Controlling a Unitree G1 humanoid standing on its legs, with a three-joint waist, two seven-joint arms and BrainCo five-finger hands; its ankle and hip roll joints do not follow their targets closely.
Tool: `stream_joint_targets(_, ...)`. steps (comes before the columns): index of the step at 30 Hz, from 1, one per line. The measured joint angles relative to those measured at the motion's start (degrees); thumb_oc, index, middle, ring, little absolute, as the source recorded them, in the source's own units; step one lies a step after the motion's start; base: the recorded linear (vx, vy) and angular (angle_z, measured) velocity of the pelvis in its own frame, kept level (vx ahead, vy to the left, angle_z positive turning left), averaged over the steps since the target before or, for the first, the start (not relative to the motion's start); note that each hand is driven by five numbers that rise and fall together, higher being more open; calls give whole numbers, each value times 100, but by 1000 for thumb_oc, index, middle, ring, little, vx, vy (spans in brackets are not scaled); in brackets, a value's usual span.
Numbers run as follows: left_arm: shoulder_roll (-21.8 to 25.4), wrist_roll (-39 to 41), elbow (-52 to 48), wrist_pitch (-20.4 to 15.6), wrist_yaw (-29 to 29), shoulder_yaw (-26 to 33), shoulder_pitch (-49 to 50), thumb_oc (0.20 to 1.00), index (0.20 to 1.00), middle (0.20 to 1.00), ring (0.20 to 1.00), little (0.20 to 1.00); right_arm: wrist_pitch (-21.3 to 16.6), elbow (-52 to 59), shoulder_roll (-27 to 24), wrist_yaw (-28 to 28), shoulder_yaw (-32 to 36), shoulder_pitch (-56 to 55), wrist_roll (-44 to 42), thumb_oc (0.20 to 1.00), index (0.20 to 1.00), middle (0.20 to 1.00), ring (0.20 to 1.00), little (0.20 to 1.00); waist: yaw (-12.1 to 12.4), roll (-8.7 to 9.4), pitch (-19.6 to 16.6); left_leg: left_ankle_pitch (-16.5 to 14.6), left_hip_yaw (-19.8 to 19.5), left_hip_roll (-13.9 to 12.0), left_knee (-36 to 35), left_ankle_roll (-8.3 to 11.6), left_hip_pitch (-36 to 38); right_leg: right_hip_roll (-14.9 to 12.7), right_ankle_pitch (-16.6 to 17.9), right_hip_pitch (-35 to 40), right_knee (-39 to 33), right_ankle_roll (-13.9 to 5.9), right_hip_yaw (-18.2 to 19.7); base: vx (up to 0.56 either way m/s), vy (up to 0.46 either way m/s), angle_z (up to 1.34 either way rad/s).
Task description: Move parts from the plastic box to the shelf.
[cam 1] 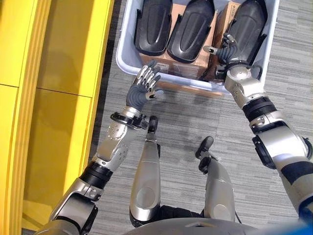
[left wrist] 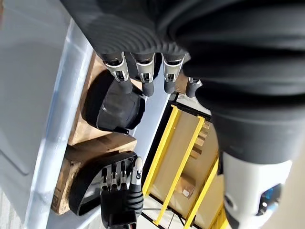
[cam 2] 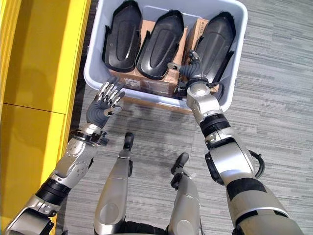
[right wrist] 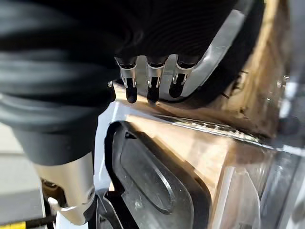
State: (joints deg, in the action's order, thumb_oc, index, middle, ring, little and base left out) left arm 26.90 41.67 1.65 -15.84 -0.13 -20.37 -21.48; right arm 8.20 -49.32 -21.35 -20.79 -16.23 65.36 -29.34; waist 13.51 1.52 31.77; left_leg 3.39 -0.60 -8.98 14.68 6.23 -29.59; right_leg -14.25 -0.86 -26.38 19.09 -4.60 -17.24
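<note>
Three black moulded parts [cam 2: 159, 44] remained on cardboard cartons [cam 2: 146, 81] in the plastic box [cam 2: 234, 58], upper centre of frame. The right hand [cam 2: 193, 68] rested on the rightmost part, grip indeterminate. The left hand [cam 2: 105, 105] hovered open, empty. Yellow shelf [cam 2: 44, 73] at left: no parts seen on it.

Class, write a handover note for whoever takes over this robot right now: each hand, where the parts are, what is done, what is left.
Left hand: open, at the box's near rim, holding nothing.
Right hand: inside the box, on the right-most part; grip cannot be told.
Parts: three black parts stand in the box, on brown cartons.
Shelf: yellow, on the robot's left.
Done: no part is out yet.
Left: lift each part and move it to the shelf.
</note>
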Motion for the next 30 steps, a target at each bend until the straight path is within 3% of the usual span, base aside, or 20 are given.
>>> stream_joint_targets(3,95,28,-2,9,37,-56,16,1000,1000,1000,1000,1000,-110,-37,-3,-791,54,37,63,1000,1000,1000,1000,1000,-20,-11,1,-19,-3,4,153,-16,-256,-14,0,-244,108,3,39,59,64,-3)
stream_joint_targets(5,96,38,-4,-11,95,-138,50,1000,1000,1000,1000,1000,-226,-44,-15,-1225,69,29,732,1000,1000,1000,1000,1000,-54,-38,15,-57,4,17,261,-29,-374,-32,-4,-363,188,6,84,40,54,-4)
stream_joint_targets(11,33,33,-45,-134,303,-322,243,1000,1000,1000,1000,1000,-230,261,8,-1809,61,-1,1495,1000,1000,1000,1000,1000,-92,-177,23,-119,73,44,377,-49,-432,-104,-96,-537,415,13,185,44,33,-3)
stream_joint_targets(18,12,33,-45,-138,303,-321,227,1000,1000,1000,1000,1000,-43,91,117,-879,-111,-34,1024,1000,1000,1000,1000,1000,-94,-263,26,-118,72,53,463,-43,-504,-168,-224,-723,747,83,214,9,-14,0)
stream_joint_targets(24,9,46,-45,-103,208,-256,281,1000,1000,1000,1000,1000,-177,94,371,688,-100,-34,-668,1000,1000,1000,1000,1000,-40,-293,15,-123,11,47,559,-42,-492,-183,-337,-724,928,132,207,15,-23,3)
stream_joint_targets(30,10,55,-48,-72,46,-227,486,1000,1000,1000,1000,1000,-155,384,498,934,-14,-46,-1768,1000,1000,1000,1000,1000,12,-332,5,-116,15,58,553,-33,-427,-201,-363,-688,985,143,213,5,2,0)
